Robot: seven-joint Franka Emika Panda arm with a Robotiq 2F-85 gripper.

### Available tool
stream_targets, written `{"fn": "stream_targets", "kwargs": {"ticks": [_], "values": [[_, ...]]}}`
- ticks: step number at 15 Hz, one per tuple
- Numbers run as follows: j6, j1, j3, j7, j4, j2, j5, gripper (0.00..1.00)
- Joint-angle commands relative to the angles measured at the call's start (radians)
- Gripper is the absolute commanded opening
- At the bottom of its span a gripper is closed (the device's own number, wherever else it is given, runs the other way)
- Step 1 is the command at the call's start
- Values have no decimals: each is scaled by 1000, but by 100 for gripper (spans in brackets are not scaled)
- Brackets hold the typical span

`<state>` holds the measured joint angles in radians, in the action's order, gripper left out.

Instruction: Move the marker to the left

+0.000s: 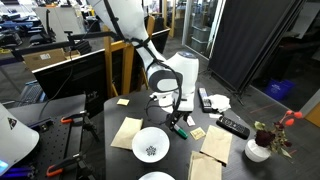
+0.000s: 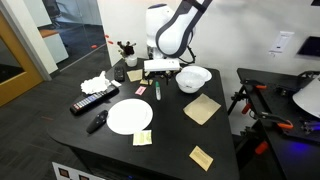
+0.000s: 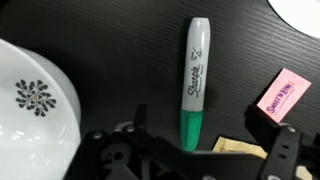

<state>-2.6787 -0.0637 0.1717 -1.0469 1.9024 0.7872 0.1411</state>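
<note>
The claw hangs with jaws apart astride the green end of the marker, which lies flat on the bench, likely so that closing traps the barrel. In the wrist view a white bowl sits at nine o'clock of it.

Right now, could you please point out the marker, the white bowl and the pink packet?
marker (image 3: pixel 196 80), wrist view, middle of its grey barrel.
white bowl (image 3: pixel 58 132), wrist view, bare inner wall.
pink packet (image 3: pixel 283 95), wrist view, its printed centre.

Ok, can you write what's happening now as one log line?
jaws: open, over marker | marker: flat on table, not gripped | nearby: white bowl
</note>
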Motion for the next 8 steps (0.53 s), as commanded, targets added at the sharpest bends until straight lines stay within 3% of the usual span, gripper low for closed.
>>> {"fn": "stream_targets", "kwargs": {"ticks": [1,2,8], "values": [[51,18,-12,20,-52,29,24,75],[54,19,-13,21,-56,34,24,74],[67,29,-18,26,-74,53,27,27]]}}
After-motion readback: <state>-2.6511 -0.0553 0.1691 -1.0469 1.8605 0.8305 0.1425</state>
